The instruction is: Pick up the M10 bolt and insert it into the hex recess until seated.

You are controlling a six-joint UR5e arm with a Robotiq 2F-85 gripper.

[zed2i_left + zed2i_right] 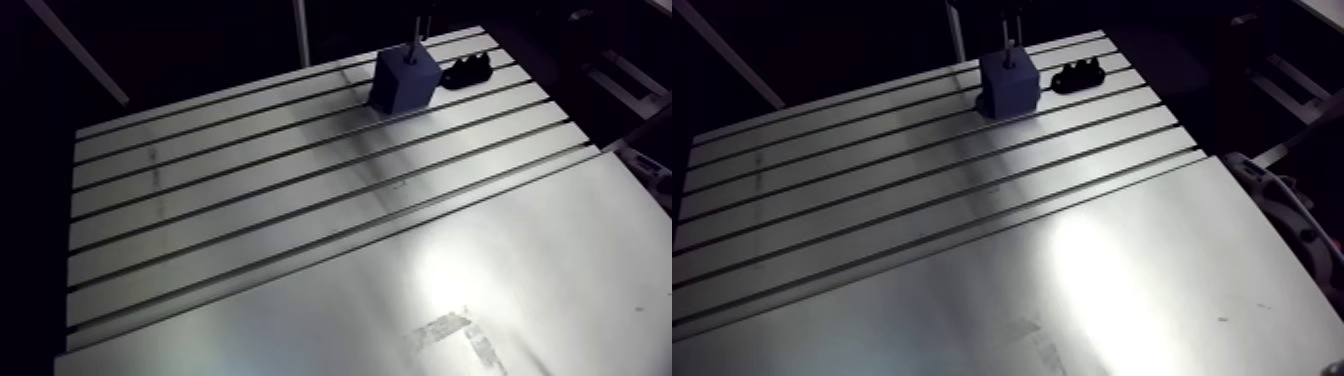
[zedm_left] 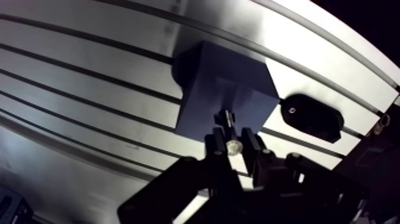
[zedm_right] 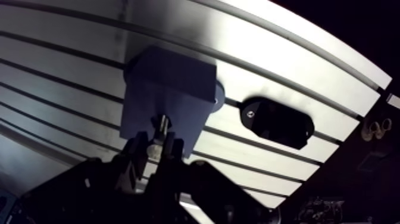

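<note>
- Far left in the arm view: a bare stretch of the slotted aluminium table (image 1: 200,190), with dark grooves running across it side by side.
- Further right, toward the table's far edge: a blue block (image 1: 405,80) standing square across the grooves, with a dim shadow spilling onto the table on its left.
- Rising upright out of the block's top face: the M10 bolt (image 1: 413,47), a thin grey shaft.
- In the wrist view, lower end of the bolt down in the dark opening of the hex recess (image 2: 233,117) in the block's top. Cannot tell whether it is fully seated, nor the opening's exact outline.
- Directly above the block in the wrist view: the gripper (image 2: 233,146), with its two dark fingers (image 2: 215,146) drawn in close on either side of the bolt's upper end.
- Between those fingers: a small pale round tip, the bolt's end. Looks clamped, with only a narrow gap, filled by the shaft.
- Just right of the block and apart from it: a black oblong piece (image 1: 468,71) with raised bumps on top, lying on the table across a groove, with a small pale screw (image 2: 291,109) at its end nearer the block.
- Rightmost and nearest the camera, past the last groove: a smooth plate (image 1: 560,230) carrying a bright patch of glare and a worn pale mark (image 1: 452,330).
</note>
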